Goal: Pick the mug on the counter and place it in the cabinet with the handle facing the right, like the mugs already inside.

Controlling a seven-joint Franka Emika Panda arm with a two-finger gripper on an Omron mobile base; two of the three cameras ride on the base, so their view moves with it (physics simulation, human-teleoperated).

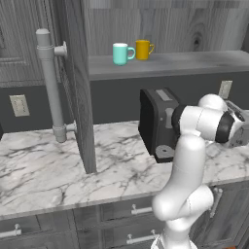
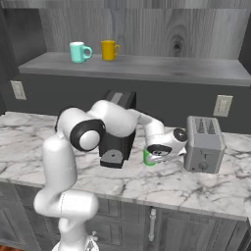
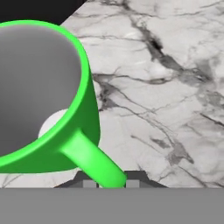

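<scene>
The bright green mug (image 3: 43, 87) stands upright on the marble counter (image 3: 166, 100), its pale grey inside showing. Its loop handle (image 3: 94, 162) runs down between my gripper's (image 3: 109, 181) two fingertips, which are shut on it. From the right base view the gripper (image 2: 153, 156) is low over the counter (image 2: 162, 184) with the mug (image 2: 146, 158) showing green just left of it. The cabinet shelf (image 1: 170, 63) holds a teal mug (image 1: 121, 53) and a yellow-orange mug (image 1: 143, 49), handles to the right.
The cabinet door (image 1: 78, 87) stands open with its thick grey handle (image 1: 51, 82) over the counter's left part. A black coffee machine (image 2: 117, 130) stands just left of the mug and a silver toaster (image 2: 205, 143) just right of it.
</scene>
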